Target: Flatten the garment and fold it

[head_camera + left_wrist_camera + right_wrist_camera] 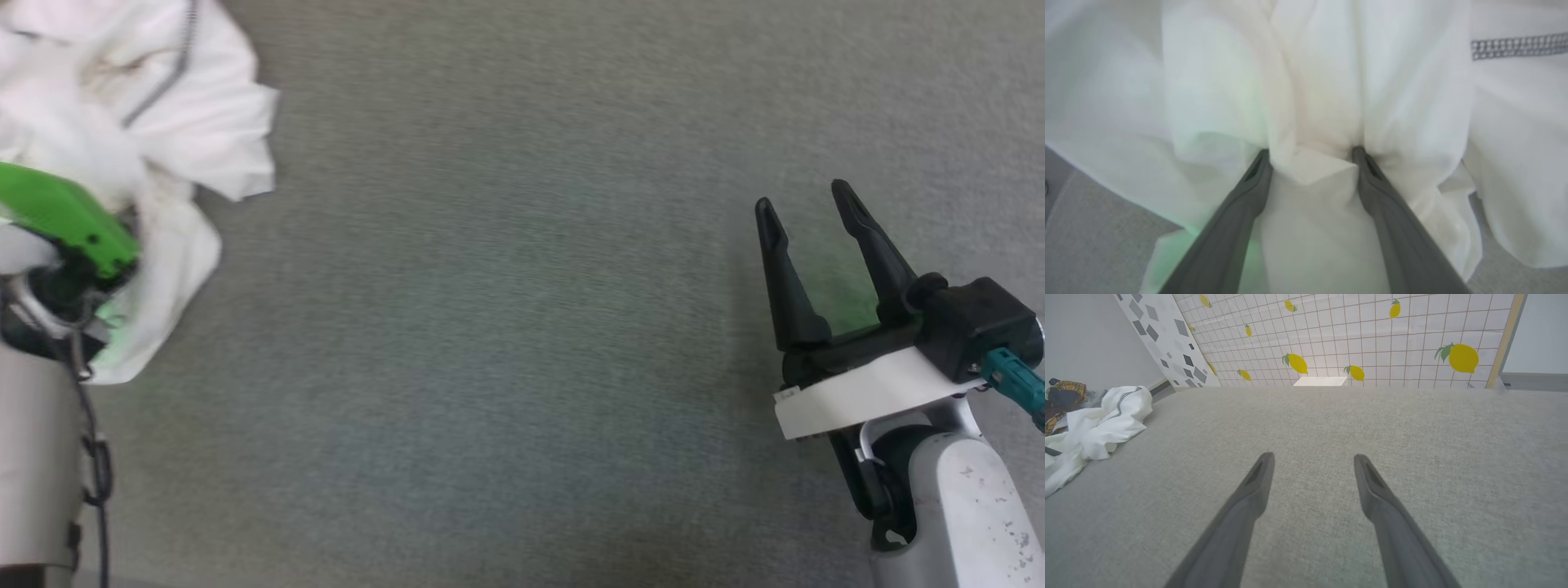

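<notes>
Two dark fingers of my left gripper (1310, 153) rise close before the left wrist camera. They stand wide apart, their tips pressed into the folds of the garment (1310, 81), with a wad of white cloth bunched between them. They are spread, not pinched together. One line of grey stitching (1519, 47) crosses the cloth at the upper right of that view.

I count one garment, two grippers and two fingers on each. My right gripper (804, 200) holds nothing. Its fingers are parted wide over the bare grey woven surface (522, 367), and they do not touch it.

From the head, the garment (204, 139) is a crumpled, blurred heap at the upper left, cut off by the top and left edges. My left arm's green housing (65, 216) lies over its lower part and hides the fingers beneath. The heap lies well apart from my right gripper, far across the surface to its left.

Along my right gripper (1312, 457), the garment (1102, 424) sits at the left edge, partly cut off. Behind it is a plaid bundle (1065, 392), too small to make out. At the far edge stand one lemon-print panel (1372, 335) and one flat white box (1320, 381).
</notes>
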Robot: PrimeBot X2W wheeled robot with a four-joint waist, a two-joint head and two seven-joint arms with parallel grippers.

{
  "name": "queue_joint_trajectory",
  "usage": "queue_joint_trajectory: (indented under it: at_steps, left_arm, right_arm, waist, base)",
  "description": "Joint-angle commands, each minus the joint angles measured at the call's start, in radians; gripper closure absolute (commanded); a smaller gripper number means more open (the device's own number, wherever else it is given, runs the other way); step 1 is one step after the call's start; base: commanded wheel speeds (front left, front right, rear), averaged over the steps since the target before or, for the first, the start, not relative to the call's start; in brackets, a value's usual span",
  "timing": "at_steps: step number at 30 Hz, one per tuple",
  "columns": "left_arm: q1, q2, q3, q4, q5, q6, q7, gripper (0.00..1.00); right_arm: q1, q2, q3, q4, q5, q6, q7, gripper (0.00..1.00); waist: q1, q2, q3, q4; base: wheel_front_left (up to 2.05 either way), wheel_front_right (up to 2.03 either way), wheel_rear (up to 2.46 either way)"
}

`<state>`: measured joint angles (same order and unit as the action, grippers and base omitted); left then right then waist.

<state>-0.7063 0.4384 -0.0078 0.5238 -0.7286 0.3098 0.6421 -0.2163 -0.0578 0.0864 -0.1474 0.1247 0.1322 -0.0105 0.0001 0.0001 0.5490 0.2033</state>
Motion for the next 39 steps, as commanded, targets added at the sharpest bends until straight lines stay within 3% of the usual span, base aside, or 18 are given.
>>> queue_joint_trajectory:
  at_steps: [1, 7, 8, 9, 14, 18, 24, 30, 35, 39]
  left_arm:
    - [0.032, 0.005, 0.008, 0.011, -0.006, 0.03, 0.017, 0.0]
    - [0.095, 0.007, 0.018, -0.013, -0.023, 0.085, 0.083, 0.0]
    - [0.104, 0.006, 0.012, -0.027, -0.02, 0.088, 0.092, 0.55]
    - [0.115, 0.008, 0.009, -0.045, -0.017, 0.094, 0.096, 1.0]
    - [0.14, 0.059, 0.013, -0.132, 0.036, 0.094, 0.012, 1.0]
    - [0.125, 0.109, 0.007, -0.192, 0.128, 0.065, -0.177, 1.0]
    - [0.087, 0.125, -0.004, -0.236, 0.218, 0.013, -0.464, 1.0]
    - [0.011, 0.132, -0.081, -0.264, 0.313, -0.059, -0.665, 1.0]
    - [-0.074, 0.102, -0.158, -0.296, 0.362, -0.102, -0.738, 1.0]
    - [-0.137, 0.046, -0.218, -0.324, 0.368, -0.136, -0.761, 1.0]
  right_arm:
    - [-0.018, 0.001, 0.006, 0.003, 0.005, -0.002, -0.01, 0.0]
    - [-0.04, 0.002, 0.019, 0.011, 0.01, -0.002, -0.022, 0.0]
    - [-0.041, 0.003, 0.019, 0.014, 0.011, -0.002, -0.025, 0.0]
    - [-0.04, 0.003, 0.02, 0.02, 0.012, -0.002, -0.027, 0.0]
    - [-0.028, 0.004, 0.021, 0.05, 0.025, -0.002, -0.04, 0.0]
    - [-0.013, 0.006, 0.012, 0.076, 0.034, -0.002, -0.054, 0.0]
    - [0.036, 0.007, -0.003, 0.115, 0.055, -0.002, -0.072, 0.0]
    - [0.109, 0.007, -0.025, 0.149, 0.11, -0.002, -0.093, 0.0]
    - [0.158, 0.007, -0.033, 0.171, 0.137, -0.002, -0.101, 0.0]
    - [0.187, 0.007, -0.036, 0.173, 0.143, -0.002, -0.099, 0.0]
  waist:
    - [-0.0001, -0.0001, 0.09, -0.089]
    - [-0.0001, -0.0001, 0.104, -0.101]
    - [-0.0001, -0.0001, 0.101, -0.101]
    - [-0.0001, -0.0001, 0.094, -0.1]
    - [-0.0001, -0.0001, 0.032, -0.09]
    - [-0.0001, -0.0001, -0.052, -0.076]
    - [-0.0001, -0.0001, -0.216, -0.058]
    - [-0.0001, -0.0001, -0.373, -0.062]
    - [-0.0001, -0.0001, -0.466, -0.092]
    - [-0.0001, -0.0001, -0.518, -0.141]
  base:
    - [0.0, 0.0, 0.0]
    - [0.0, 0.0, 0.0]
    - [0.0, 0.0, 0.0]
    - [0.0, 0.0, 0.0]
    - [0.0, 0.0, 0.0]
    - [0.0, 0.0, 0.0]
    - [0.0, 0.0, 0.0]
    - [0.0, 0.0, 0.0]
    - [0.0, 0.0, 0.0]
    - [0.0, 0.0, 0.0]
